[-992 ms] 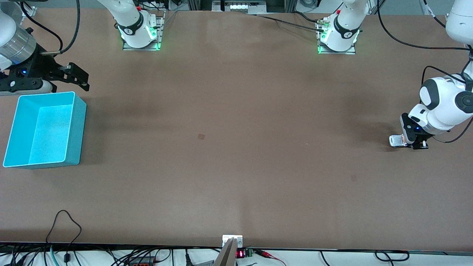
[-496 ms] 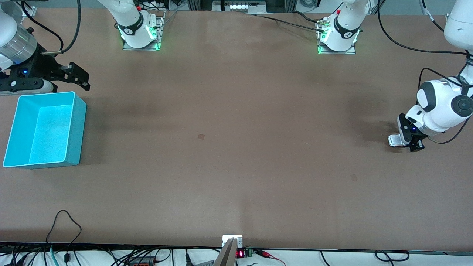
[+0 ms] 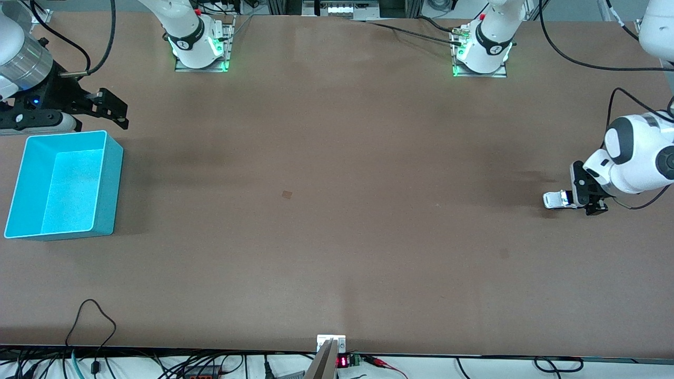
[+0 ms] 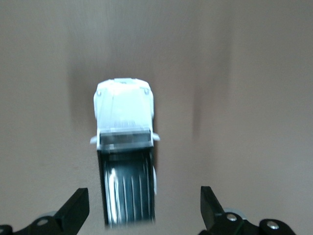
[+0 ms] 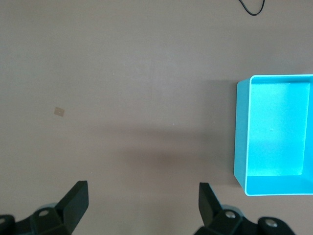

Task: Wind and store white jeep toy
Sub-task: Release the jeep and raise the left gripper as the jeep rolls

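White jeep toy [image 3: 554,199] resting on the desk [image 3: 337,210] at the left arm's end, apparently just clear of the left end effector [image 3: 588,201], released with fingers [image 4: 74,210] spread wide. Right end effector [image 3: 108,109] waiting, likewise spread, over the desk beside the cyan bin [image 3: 108,179]

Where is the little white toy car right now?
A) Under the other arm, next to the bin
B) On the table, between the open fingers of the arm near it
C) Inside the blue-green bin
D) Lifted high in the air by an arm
B: the white jeep toy sits on the brown table with the left gripper open around it; the cyan bin holds nothing.
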{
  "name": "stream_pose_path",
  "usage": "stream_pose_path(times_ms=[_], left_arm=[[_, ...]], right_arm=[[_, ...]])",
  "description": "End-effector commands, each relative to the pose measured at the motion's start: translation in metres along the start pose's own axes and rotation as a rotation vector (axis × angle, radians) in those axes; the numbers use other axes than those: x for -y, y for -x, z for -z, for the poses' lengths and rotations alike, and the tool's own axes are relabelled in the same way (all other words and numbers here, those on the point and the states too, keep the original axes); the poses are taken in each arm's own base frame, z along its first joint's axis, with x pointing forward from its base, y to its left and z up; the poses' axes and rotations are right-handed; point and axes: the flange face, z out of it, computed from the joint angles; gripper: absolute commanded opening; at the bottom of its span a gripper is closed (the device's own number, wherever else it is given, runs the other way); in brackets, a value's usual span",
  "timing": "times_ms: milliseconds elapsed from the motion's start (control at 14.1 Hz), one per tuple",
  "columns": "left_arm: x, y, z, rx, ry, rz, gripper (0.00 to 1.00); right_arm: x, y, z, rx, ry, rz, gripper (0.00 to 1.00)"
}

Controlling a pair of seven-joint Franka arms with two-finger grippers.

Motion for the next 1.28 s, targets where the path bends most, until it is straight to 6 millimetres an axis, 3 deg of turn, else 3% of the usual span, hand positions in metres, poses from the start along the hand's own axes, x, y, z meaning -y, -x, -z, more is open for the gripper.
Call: stream_pose_path(times_ms=[0,283,638,1063,1205], left_arm=[[-0.001,-0.020,0.052,0.040,0.062,-0.005,1.00],[0.012,-0.056,0.108,0.057,0.101,0.030,1.00],[0.021,-0.143,0.190,0.115,0.129,0.142,1.00],[0.005,-0.200,0.263,0.066,0.159,0.484,1.00],[0.002,-0.211,0.291,0.031,0.150,0.616,1.00]], right_arm=[[0.001,0.003,0.006,-0.007,0.007,-0.015,1.00],[-0.002,0.002,0.006,-0.009,0.001,-0.021,1.00],[-0.005,-0.001,0.005,-0.018,0.000,-0.027,1.00],[-0.007,0.000,0.007,-0.022,0.009,-0.030,1.00],[-0.008,0.000,0.007,-0.025,0.013,-0.028,1.00]])
